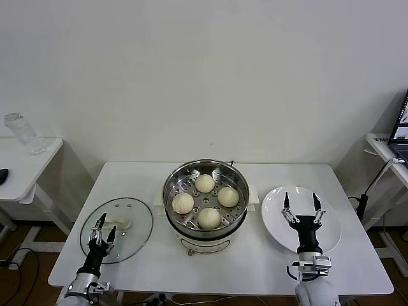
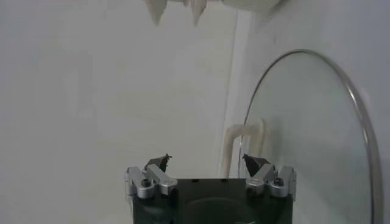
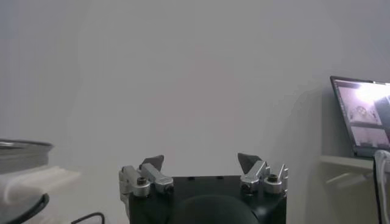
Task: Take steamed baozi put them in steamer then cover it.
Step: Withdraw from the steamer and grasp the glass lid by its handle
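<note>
The steamer (image 1: pixel 171 185) stands uncovered at the middle of the white table (image 1: pixel 255 268), with several cream-white baozi (image 1: pixel 204 183) on its perforated tray. The cover (image 1: pixel 137 223), a clear glass lid with a cream handle (image 1: pixel 120 224), lies flat on the table to the steamer's left. My left gripper (image 1: pixel 107 224) is open over the lid's near part, right by the handle, holding nothing. In the left wrist view the lid (image 2: pixel 304 134) and its handle (image 2: pixel 244 140) lie just beyond the left gripper (image 2: pixel 209 159). My right gripper (image 1: pixel 300 199) is open with nothing between its fingers.
A flat white plate (image 1: pixel 274 217) lies right of the steamer, under the right gripper. A side table with a clear bottle (image 1: pixel 24 134) stands at far left. A laptop (image 3: pixel 362 112) sits on a stand at far right. The steamer's rim (image 3: pixel 21 149) shows in the right wrist view.
</note>
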You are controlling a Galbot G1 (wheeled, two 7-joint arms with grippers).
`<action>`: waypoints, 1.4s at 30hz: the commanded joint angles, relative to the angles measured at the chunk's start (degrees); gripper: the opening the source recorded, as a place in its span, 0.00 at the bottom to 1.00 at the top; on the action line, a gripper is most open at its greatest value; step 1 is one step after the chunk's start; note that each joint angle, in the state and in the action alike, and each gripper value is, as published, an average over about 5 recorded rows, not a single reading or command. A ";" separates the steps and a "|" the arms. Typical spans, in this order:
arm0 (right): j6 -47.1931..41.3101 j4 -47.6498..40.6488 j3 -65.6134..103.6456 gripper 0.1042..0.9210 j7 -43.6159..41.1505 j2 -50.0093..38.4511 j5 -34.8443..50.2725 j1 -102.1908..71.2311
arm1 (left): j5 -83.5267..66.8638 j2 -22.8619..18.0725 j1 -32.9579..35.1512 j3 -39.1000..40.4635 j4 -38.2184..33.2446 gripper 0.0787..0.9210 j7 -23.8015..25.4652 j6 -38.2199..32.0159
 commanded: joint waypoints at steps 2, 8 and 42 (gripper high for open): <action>0.48 -0.04 0.25 0.88 -1.89 0.90 -1.55 -1.32 | 1.10 0.03 -3.49 1.06 2.95 0.88 0.13 0.73; 0.92 -0.16 0.23 0.88 -2.70 1.43 -2.38 -2.15 | 1.59 -0.13 -5.28 1.84 3.97 0.88 0.20 1.09; 1.46 0.73 0.10 0.88 -2.75 1.51 -4.39 -3.06 | 2.85 -0.14 -8.68 2.99 8.58 0.25 2.73 1.88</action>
